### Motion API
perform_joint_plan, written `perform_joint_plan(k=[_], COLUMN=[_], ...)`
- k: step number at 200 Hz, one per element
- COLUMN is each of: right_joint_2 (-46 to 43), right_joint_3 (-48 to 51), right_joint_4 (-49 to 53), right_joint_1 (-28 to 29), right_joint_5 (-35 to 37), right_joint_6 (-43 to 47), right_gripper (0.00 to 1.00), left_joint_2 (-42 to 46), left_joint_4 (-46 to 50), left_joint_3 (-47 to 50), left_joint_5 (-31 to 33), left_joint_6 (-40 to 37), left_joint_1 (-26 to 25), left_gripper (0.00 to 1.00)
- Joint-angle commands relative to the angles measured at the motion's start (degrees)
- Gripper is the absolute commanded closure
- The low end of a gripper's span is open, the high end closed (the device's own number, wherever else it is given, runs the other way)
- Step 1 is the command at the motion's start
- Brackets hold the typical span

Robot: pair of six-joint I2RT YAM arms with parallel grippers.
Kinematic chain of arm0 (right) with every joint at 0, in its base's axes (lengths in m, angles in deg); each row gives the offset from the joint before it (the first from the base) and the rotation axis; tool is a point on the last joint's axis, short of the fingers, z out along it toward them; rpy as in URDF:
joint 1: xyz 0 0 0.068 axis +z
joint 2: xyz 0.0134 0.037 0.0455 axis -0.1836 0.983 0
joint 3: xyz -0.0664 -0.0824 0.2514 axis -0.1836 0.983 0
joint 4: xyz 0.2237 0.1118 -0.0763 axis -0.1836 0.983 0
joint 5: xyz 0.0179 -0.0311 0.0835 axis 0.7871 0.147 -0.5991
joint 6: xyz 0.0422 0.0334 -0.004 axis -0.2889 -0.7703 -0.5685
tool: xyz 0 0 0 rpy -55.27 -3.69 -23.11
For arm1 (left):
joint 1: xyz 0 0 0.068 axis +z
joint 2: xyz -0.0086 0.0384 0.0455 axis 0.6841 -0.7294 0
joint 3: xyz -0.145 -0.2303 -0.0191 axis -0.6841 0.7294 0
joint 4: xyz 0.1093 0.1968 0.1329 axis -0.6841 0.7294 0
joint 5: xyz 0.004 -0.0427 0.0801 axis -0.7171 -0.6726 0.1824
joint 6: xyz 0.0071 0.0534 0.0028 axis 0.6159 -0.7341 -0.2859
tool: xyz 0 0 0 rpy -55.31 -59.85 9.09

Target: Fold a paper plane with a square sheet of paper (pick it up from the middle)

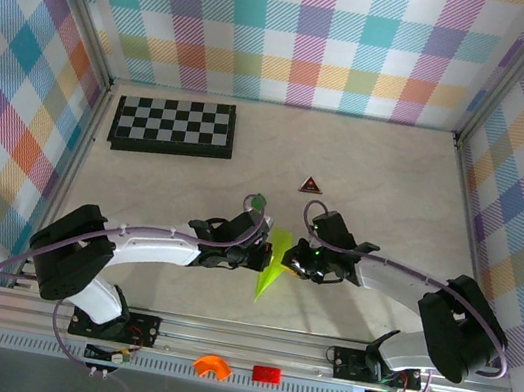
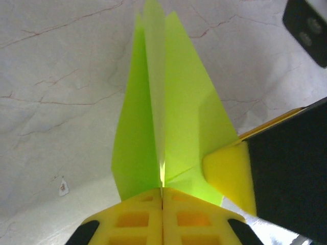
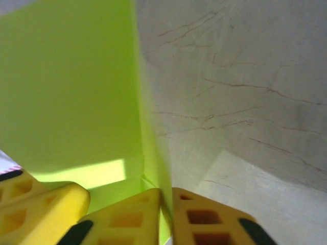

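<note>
The paper plane (image 1: 274, 259) is a lime-green pointed dart held between the two arms, its tip aimed at the near edge. My left gripper (image 1: 260, 252) is shut on it from the left. In the left wrist view the yellow fingers (image 2: 127, 219) meet on the centre crease of the plane (image 2: 173, 102). My right gripper (image 1: 292, 255) holds it from the right. Seen from the right wrist, that gripper (image 3: 167, 201) is pinched on a thin side fold of the paper (image 3: 66, 92). Each wrist view also catches a yellow finger of the other gripper (image 2: 230, 176) (image 3: 46, 214).
A black-and-white checkerboard (image 1: 174, 126) lies at the back left. A small dark red triangle (image 1: 311, 185) sits on the table behind the grippers. An orange piece (image 1: 211, 365) and a red piece (image 1: 265, 373) rest on the front rail. Checked walls enclose the table.
</note>
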Motion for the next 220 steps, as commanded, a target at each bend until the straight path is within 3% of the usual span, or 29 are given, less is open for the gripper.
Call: perform_joint_plan(k=[1, 23, 41, 220], right_joint_2=[0.24, 1.76, 2.41, 3.16], right_joint_3=[0.73, 0.84, 1.02, 1.13], right_joint_4=[-2.35, -3.65, -4.59, -4.53], right_joint_1=[0.21, 0.21, 0.18, 0.12], right_joint_5=[-0.4, -1.28, -1.14, -0.8], right_joint_6=[-0.17, -0.33, -0.66, -0.59], right_gripper=[0.9, 0.92, 0.93, 0.93], left_joint_2=[0.82, 1.67, 2.44, 0.68], left_joint_4=[2.66, 2.5, 3.05, 2.18], left_joint_3=[-0.33, -0.62, -0.65, 0.65], left_joint_5=[-0.02, -1.79, -2.73, -4.0], left_joint_6=[0.09, -0.88, -1.2, 1.1], left_joint_1=[-0.61, -0.95, -1.13, -1.95], left_gripper=[0.87, 0.72, 0.67, 0.49])
